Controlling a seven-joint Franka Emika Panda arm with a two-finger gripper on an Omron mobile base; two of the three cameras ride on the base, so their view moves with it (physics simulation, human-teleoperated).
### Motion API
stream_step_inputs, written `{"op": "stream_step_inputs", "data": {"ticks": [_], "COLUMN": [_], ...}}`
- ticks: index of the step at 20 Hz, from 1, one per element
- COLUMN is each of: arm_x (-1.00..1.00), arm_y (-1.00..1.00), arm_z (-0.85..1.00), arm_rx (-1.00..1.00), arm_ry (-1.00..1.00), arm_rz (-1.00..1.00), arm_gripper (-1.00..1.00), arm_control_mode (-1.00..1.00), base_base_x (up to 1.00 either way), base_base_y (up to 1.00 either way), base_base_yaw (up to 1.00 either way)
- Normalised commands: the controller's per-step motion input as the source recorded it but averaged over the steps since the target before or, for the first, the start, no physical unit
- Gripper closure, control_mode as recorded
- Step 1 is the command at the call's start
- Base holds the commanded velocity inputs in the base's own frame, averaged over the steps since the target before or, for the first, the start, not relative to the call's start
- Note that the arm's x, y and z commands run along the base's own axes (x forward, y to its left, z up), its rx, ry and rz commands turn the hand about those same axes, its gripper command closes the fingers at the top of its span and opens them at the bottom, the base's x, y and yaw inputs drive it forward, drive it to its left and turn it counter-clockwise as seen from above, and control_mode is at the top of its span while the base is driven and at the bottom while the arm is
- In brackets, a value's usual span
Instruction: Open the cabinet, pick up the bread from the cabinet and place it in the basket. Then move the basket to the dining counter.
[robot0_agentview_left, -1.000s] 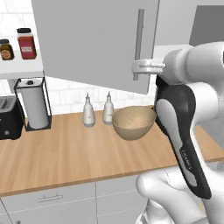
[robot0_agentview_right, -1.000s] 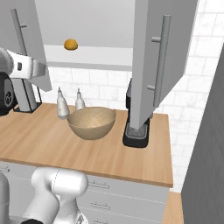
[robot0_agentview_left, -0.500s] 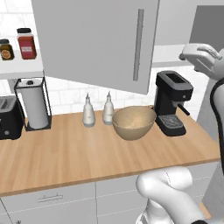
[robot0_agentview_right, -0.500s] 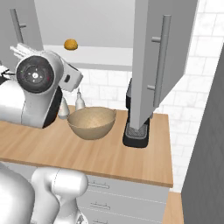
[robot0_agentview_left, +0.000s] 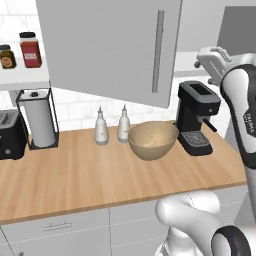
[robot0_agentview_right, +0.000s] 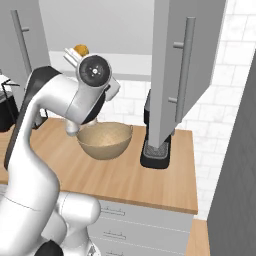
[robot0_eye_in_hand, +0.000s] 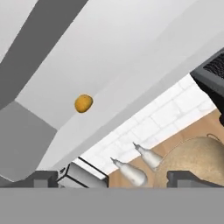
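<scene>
Both doors of the cabinet (robot0_agentview_left: 115, 50) stand open. The bread (robot0_eye_in_hand: 83, 103), a small golden-brown lump, lies on the cabinet shelf; in the right base view the bread (robot0_agentview_right: 82, 49) peeks out just behind my hand. My gripper (robot0_eye_in_hand: 113, 179) is open and empty, facing the shelf from a distance, its fingertips (robot0_eye_in_hand: 41, 177) far apart. From the sides, the gripper (robot0_agentview_right: 73, 58) is level with the shelf, and the gripper (robot0_agentview_left: 212, 60) is high at the right. The tan basket (robot0_agentview_left: 152, 140) rests on the wood worktop, below the shelf in the hand view (robot0_eye_in_hand: 197, 157).
A black coffee machine (robot0_agentview_left: 197, 117) stands right of the basket under the open right door (robot0_agentview_right: 185, 65). Two white bottles (robot0_agentview_left: 101, 127) sit left of the basket. A paper towel holder (robot0_agentview_left: 37, 120), toaster (robot0_agentview_left: 10, 135) and spice jars (robot0_agentview_left: 30, 50) are at the far left.
My hand has left the door handle and risen; it now points into the open cabinet near the bread. Doors, basket and bread have not moved.
</scene>
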Motion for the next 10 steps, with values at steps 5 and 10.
{"op": "stream_step_inputs", "data": {"ticks": [5,10], "arm_x": [0.99,0.29], "arm_y": [0.31,0.93], "arm_z": [-0.34,-0.04], "arm_rx": [0.06,0.00], "arm_ry": [0.22,0.05], "arm_rz": [-0.04,0.06], "arm_gripper": [-1.00,-1.00], "arm_control_mode": [-1.00,-1.00], "base_base_x": [0.00,0.00], "base_base_y": [0.00,0.00], "base_base_yaw": [0.00,0.00]}}
